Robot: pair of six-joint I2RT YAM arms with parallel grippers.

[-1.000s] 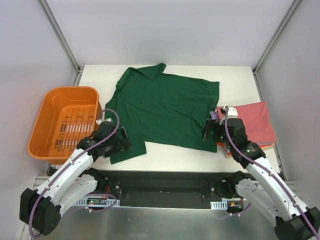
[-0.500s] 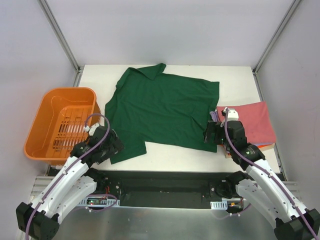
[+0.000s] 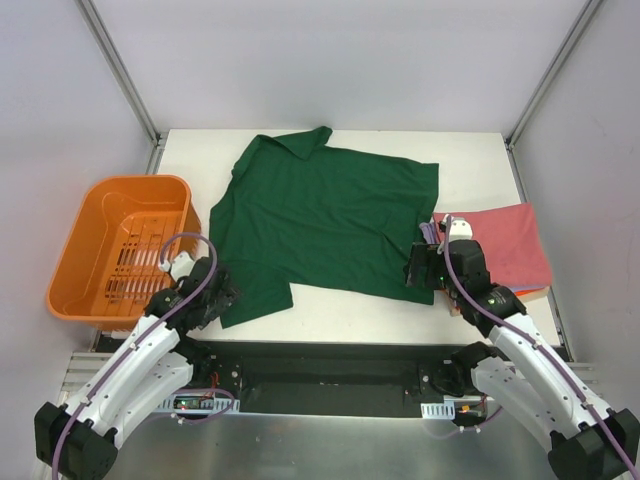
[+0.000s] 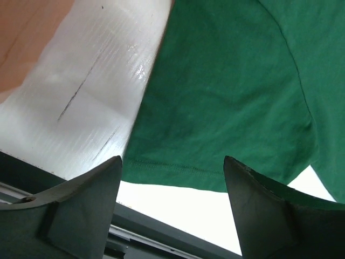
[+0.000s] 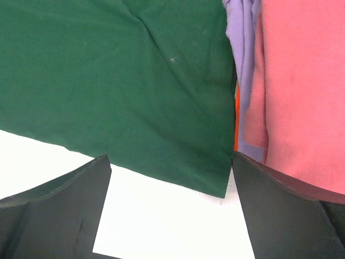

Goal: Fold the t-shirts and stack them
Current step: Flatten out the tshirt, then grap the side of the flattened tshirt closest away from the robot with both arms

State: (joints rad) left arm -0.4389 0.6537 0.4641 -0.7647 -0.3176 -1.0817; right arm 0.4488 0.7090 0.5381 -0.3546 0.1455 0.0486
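green shirt point(image 3: 320, 215): lay spread flat, orange basket point(image 3: 78, 250) off its left
left gripper point(image 4: 172, 162): your jaws sat apart over the near-left hem, holding nothing
right gripper point(image 5: 171, 156): spread wide, empty, at the near-right corner
right wrist and top views: lavender shirt point(image 5: 242, 81) under the pink shirt point(image 5: 302, 81), crowding that corner

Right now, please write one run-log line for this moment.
left gripper: open above green t-shirt hem | right gripper: open above its near-right corner | pink t-shirt: folded, right

Green t-shirt point(image 3: 325, 215) lies spread between orange basket point(image 3: 78, 250) and pink-red shirt point(image 3: 505, 245).
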